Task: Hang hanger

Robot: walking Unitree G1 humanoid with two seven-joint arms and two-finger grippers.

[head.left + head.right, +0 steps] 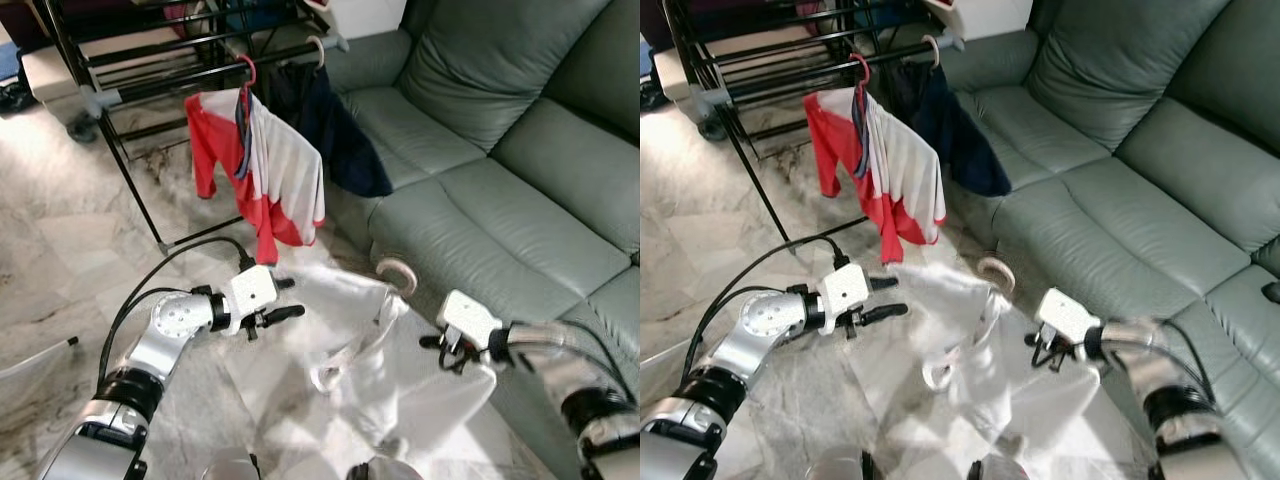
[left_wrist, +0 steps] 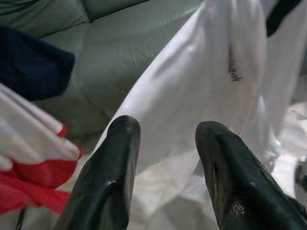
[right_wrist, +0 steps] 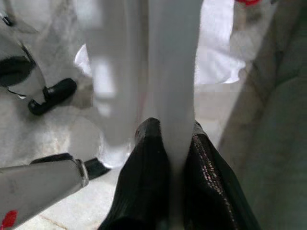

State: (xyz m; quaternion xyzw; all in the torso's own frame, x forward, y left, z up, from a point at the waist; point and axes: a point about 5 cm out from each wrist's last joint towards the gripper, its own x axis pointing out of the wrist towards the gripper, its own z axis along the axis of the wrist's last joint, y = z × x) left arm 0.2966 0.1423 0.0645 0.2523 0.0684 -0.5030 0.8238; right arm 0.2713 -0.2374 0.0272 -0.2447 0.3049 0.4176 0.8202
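Marble floor, green sofa (image 1: 520, 190) at three o'clock, rack (image 1: 150, 60) at eleven. Right gripper (image 1: 437, 350) pinches white shirt (image 1: 370, 370) on hanger (image 1: 398, 275); left gripper (image 1: 288, 298) open alongside. Soft, light load: best held by the hook.

A white shirt (image 1: 370, 350) on a pinkish hanger (image 1: 398, 275) hangs nearest, beyond it a red-and-white jersey (image 1: 262, 170) and a navy garment (image 1: 335, 140) on a black rack (image 1: 150, 60), right a grey-green sofa (image 1: 500, 150), below a grey-veined white marble floor (image 1: 60, 270).

No readable text, labels, brands or numbers anywhere
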